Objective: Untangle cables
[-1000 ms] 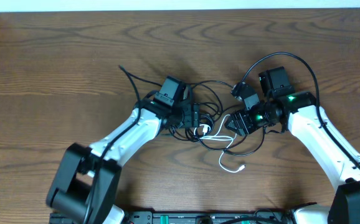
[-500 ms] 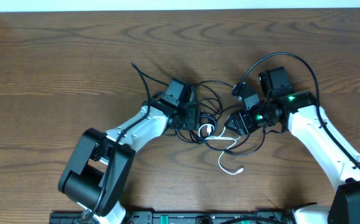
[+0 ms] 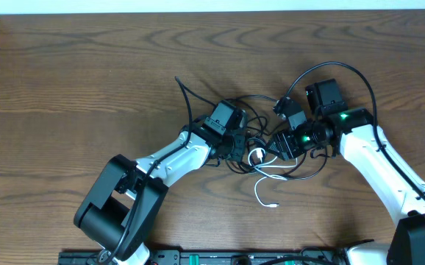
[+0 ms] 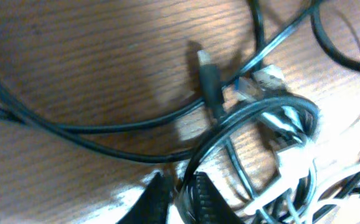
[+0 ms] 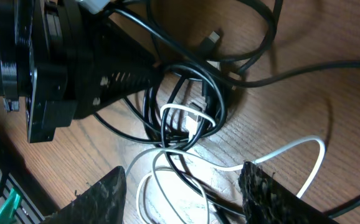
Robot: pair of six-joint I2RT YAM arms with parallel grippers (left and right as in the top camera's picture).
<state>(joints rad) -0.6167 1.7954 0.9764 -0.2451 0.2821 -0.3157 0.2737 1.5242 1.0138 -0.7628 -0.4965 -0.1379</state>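
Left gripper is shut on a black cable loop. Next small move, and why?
Probably ease the left gripper back toward its own side, drawing the black cable out of the knot. Its jaws look closed on that loop, the white cable threads the same knot, and the right gripper hangs open above it.

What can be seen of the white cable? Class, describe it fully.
The white cable is a thin, smooth, plastic-looking cord. One part coils into a small loop tangled in the black cable. The rest curves out toward the near edge and ends free on the wooden table. It lies slack. The open right claw hangs over it without gripping.
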